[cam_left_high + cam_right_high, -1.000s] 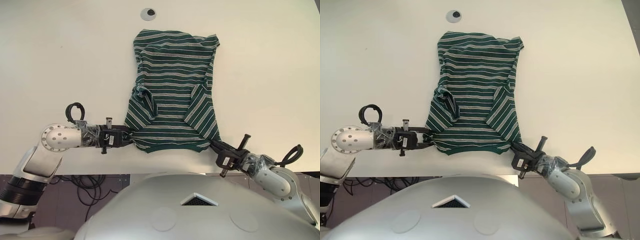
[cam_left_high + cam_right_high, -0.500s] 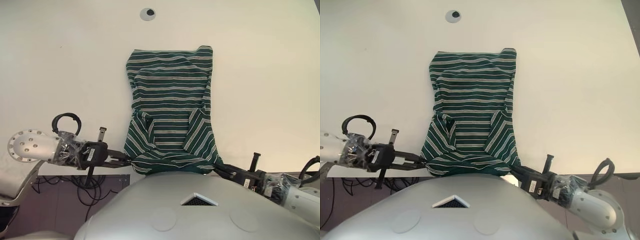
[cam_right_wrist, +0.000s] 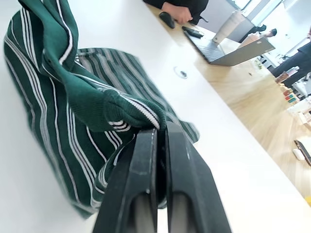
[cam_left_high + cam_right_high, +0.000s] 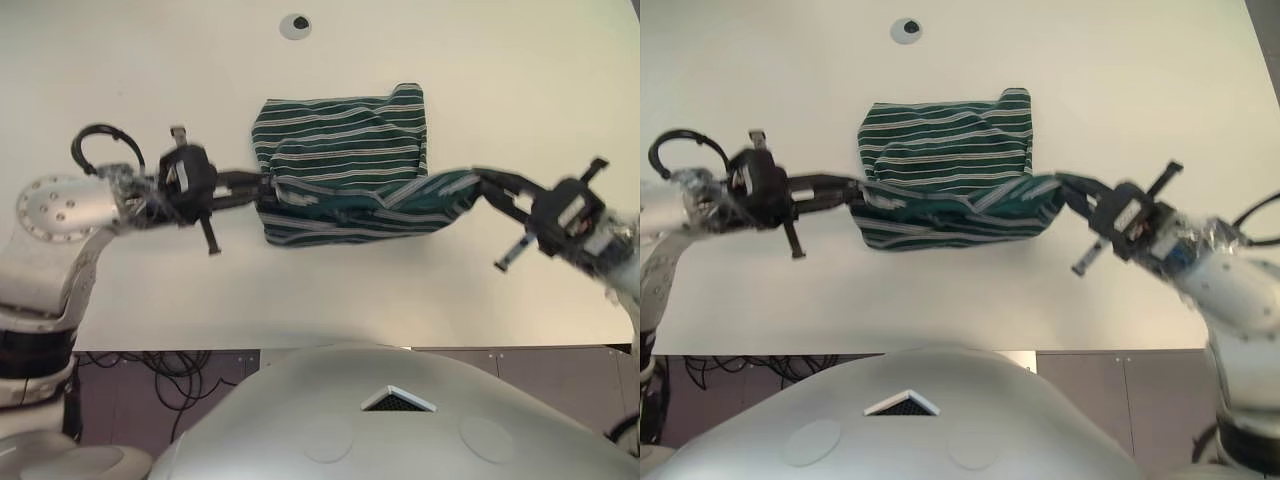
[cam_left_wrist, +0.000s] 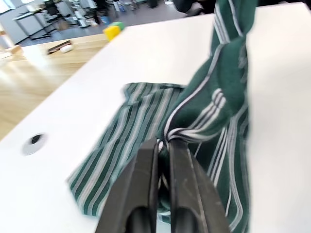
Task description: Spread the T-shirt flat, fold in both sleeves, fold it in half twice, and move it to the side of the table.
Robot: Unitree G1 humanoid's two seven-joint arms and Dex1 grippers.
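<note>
Green striped T-shirt (image 4: 340, 150) mid-bench, far half flat on the white bench (image 4: 520, 70), near collar end lifted and doubled over toward 12 o'clock. Clamped at the shoulder corner at 9 o'clock by the left tool (image 4: 262, 188), fully closed on the cloth; clamped likewise at 3 o'clock by the right tool (image 4: 478, 178). Fold line running 9 to 3, both tools equally near. Likely mid half-fold: next, carry collar end on toward 12 o'clock, toward the round cable port (image 4: 295, 27), and lay level.

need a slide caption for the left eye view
Left gripper and right gripper each pinch a corner of the green, white-striped T-shirt, half folded on the white table.
</note>
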